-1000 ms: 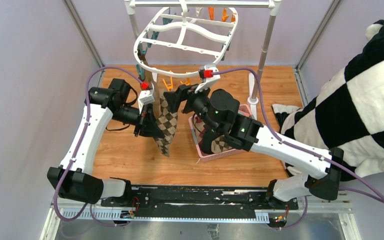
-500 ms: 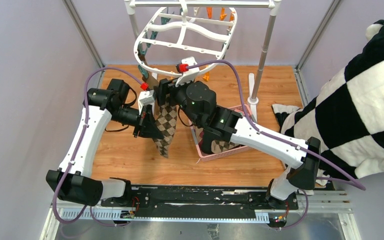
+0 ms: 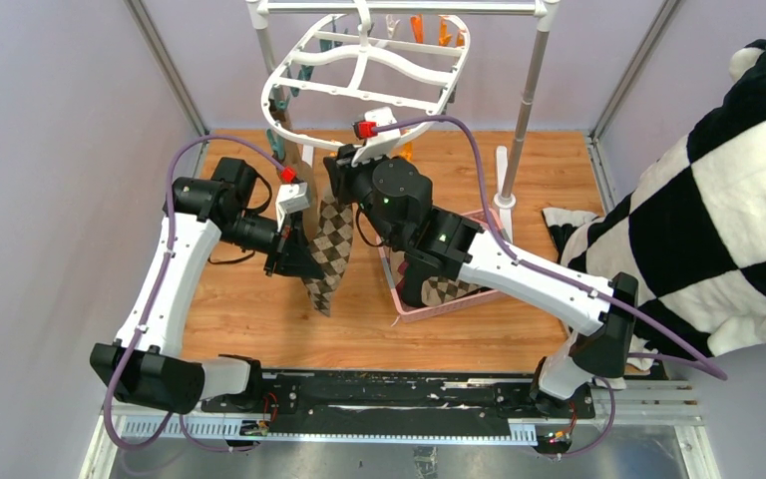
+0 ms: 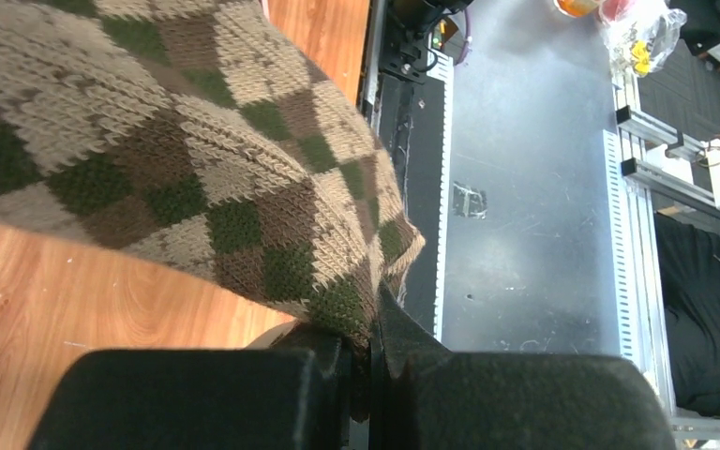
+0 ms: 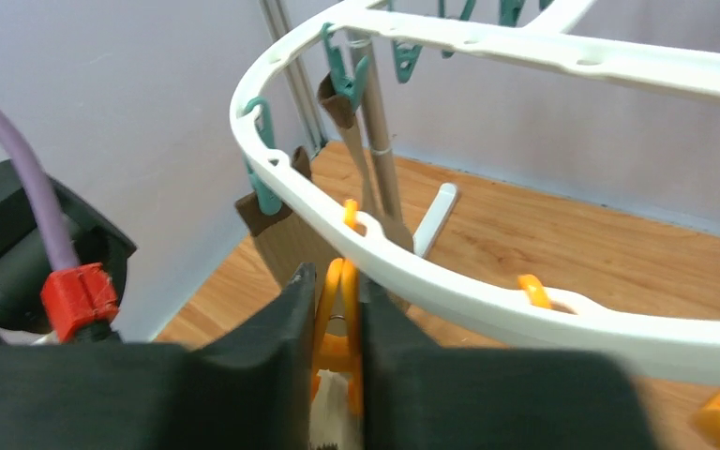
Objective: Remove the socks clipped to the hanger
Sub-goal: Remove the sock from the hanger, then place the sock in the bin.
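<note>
The white oval hanger (image 3: 363,60) hangs from the rack, and its near rim (image 5: 637,337) crosses the right wrist view. A brown argyle sock (image 3: 331,249) hangs below that rim. My left gripper (image 3: 299,254) is shut on the sock's lower edge (image 4: 197,159), which is pinched between its jaws (image 4: 372,352). My right gripper (image 3: 337,175) is up at the rim, its jaws (image 5: 336,279) shut on an orange clip (image 5: 335,354) that has pale fabric under it. Two brown socks (image 5: 264,214) hang from teal clips on the left rim.
A pink slotted basket (image 3: 429,309) holding socks sits under my right forearm. The grey pole rack (image 3: 529,90) carries the hanger, and one of its poles (image 5: 380,159) stands just behind the clip. A black-and-white checked plush cloth (image 3: 718,200) fills the right side.
My right arm swung left to the hanger's near rim and its jaws closed on the orange clip. The hanger shifted a little left. My left gripper kept its hold on the sock.
</note>
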Available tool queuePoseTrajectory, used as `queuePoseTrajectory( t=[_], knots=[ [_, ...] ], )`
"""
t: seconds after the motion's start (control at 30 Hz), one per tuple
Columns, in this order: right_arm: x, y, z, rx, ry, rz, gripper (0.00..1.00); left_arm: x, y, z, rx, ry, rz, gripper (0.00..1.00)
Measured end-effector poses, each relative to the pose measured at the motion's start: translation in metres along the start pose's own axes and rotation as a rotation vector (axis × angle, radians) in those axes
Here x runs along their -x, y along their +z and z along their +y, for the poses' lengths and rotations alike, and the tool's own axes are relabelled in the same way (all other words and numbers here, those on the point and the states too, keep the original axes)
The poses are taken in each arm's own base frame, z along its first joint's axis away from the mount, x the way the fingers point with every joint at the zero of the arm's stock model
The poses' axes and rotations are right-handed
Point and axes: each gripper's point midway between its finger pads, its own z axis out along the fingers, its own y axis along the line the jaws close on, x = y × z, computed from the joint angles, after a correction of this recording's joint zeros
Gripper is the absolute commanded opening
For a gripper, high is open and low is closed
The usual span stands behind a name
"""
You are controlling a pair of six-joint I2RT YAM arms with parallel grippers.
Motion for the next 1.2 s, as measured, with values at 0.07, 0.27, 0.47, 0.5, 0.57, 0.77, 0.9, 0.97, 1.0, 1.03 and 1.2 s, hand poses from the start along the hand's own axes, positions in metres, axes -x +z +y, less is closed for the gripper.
queuePoseTrajectory(
  t=[0.07,0.27,0.47,0.5,0.57,0.77,0.9,0.97,1.0,1.03,1.2],
  knots=[
    [0.002,0.001,-0.002,-0.007,0.023,-0.005,0.0,-0.001,0.0,0.001,0.005,0.001,0.006,0.0],
    [0.003,0.004,-0.003,-0.002,0.064,-0.009,0.27,-0.004,-0.002,0.002,0.02,0.007,0.023,0.0],
    [-0.004,-0.006,-0.006,0.063,0.124,0.017,0.73,-0.01,-0.003,-0.001,0.04,0.023,0.041,0.0],
    [-0.009,-0.01,-0.007,0.085,0.133,0.03,0.76,-0.011,-0.004,-0.002,0.045,0.031,0.044,0.0],
    [-0.018,-0.022,-0.01,0.136,0.153,0.05,0.79,-0.013,-0.005,-0.004,0.052,0.044,0.047,0.0],
    [-0.046,-0.069,0.007,0.416,0.181,0.109,0.84,-0.015,-0.006,-0.006,0.063,0.07,0.054,0.0],
    [-0.063,-0.108,0.044,0.714,0.199,0.182,0.81,-0.016,-0.007,-0.008,0.074,0.088,0.058,0.0],
    [-0.067,-0.114,0.056,0.791,0.22,0.202,0.72,-0.015,-0.008,-0.01,0.077,0.096,0.056,0.0],
    [-0.072,-0.115,0.061,0.82,0.229,0.22,0.67,-0.015,-0.008,-0.011,0.078,0.099,0.055,0.0],
    [-0.077,-0.116,0.065,0.846,0.243,0.236,0.62,-0.015,-0.008,-0.012,0.08,0.103,0.054,0.0],
    [-0.114,-0.117,0.074,0.893,0.299,0.351,0.47,-0.015,-0.009,-0.015,0.086,0.116,0.052,0.0]
  ],
)
